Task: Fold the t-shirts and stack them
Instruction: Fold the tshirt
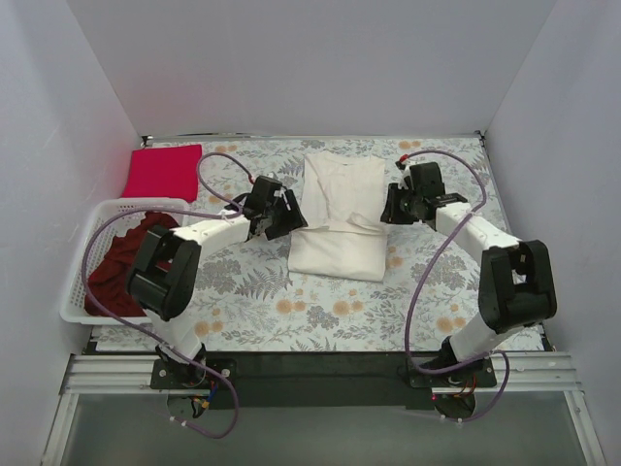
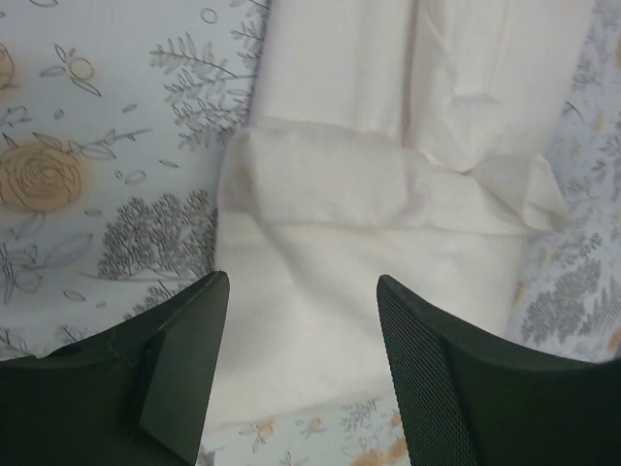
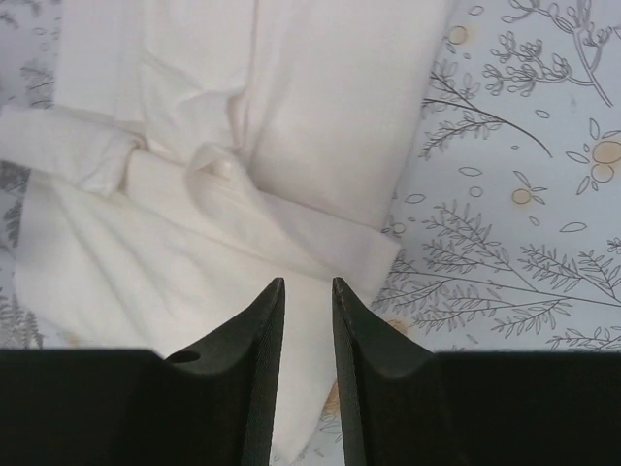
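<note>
Black fingers of the left gripper are held wide apart, nothing between them, over the left edge of the folded cream-white t-shirt. The right gripper is parted by a narrow slit at the shirt's right edge; whether cloth is touched cannot be told. The shirt is laid mid-table on the floral tablecloth. A crimson-pink t-shirt is folded at the far left corner. A dark maroon t-shirt is heaped in the white lattice basket.
</note>
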Action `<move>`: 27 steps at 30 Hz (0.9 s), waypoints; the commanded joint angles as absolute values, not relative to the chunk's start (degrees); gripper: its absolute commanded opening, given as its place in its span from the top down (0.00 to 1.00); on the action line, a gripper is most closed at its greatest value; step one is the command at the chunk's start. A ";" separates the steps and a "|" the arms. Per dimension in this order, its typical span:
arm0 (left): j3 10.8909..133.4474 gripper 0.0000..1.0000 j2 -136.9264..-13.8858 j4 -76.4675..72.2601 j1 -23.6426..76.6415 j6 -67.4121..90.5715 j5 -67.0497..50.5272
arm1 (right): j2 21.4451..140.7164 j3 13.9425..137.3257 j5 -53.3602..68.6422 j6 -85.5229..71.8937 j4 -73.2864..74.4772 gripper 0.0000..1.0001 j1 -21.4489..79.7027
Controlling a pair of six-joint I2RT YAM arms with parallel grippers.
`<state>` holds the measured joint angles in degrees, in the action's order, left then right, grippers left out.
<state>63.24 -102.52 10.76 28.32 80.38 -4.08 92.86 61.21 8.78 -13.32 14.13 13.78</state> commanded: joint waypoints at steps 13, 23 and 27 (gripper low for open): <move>56.95 0.87 -98.69 11.60 39.11 81.39 -2.37 | 91.39 51.59 11.16 -16.43 -1.04 0.89 22.94; 53.18 0.87 -100.46 11.60 39.64 81.65 -1.67 | 100.45 58.77 5.45 -13.28 -4.22 0.91 21.80; 52.12 0.87 -100.37 11.77 39.64 81.39 -1.84 | 106.24 66.34 5.54 -13.01 -5.18 0.92 18.38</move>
<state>54.43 -100.84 8.51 39.24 82.28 -2.83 104.07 60.12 7.60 -14.50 -0.36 21.04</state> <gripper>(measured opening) 0.130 0.086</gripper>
